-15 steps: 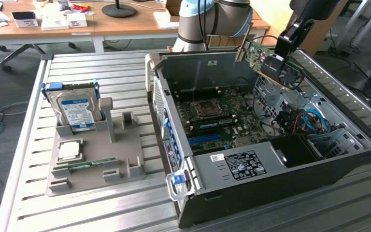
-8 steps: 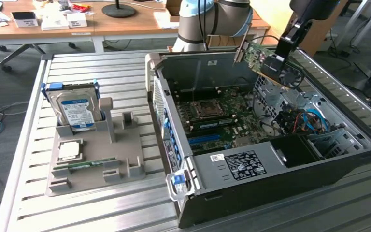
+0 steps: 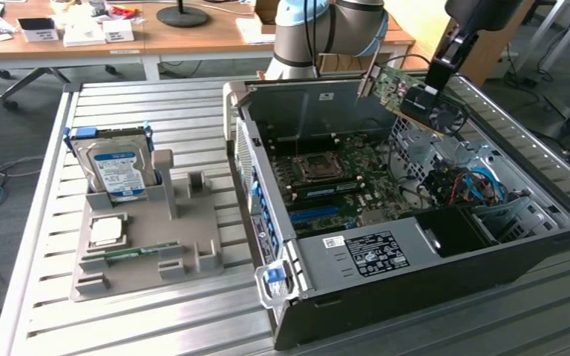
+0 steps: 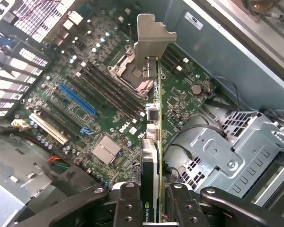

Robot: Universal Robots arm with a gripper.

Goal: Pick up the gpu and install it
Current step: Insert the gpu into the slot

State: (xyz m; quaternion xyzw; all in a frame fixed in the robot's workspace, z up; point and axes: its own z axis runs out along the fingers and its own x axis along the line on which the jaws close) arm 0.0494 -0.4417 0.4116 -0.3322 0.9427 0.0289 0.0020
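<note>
- gpu (image 3: 396, 83) sits in the hand (image 3: 433, 78), in the air over the open case (image 3: 522, 259), clear of the motherboard (image 3: 335, 185) and not seated.
- Hand is clenched on the gpu. In the wrist view the fingers (image 4: 128, 208) press on both faces of the card at its near end, with the hand (image 4: 154, 210) straddling it.
- Wrist view: gpu (image 4: 151, 146) is edge-on and runs straight out from the hand. Its bracket (image 4: 149, 33) is at the far end.
- Beyond the gpu in the wrist view are the CPU socket (image 4: 130, 75) and blue slot (image 4: 78, 99), both well apart from the card.
- Exterior view: the card hangs tilted.
- Also in the exterior view, well away from the hand on the far side of the case, a tray (image 3: 146, 274) on the bench (image 3: 166, 326) holds a hard drive (image 3: 119, 169).
</note>
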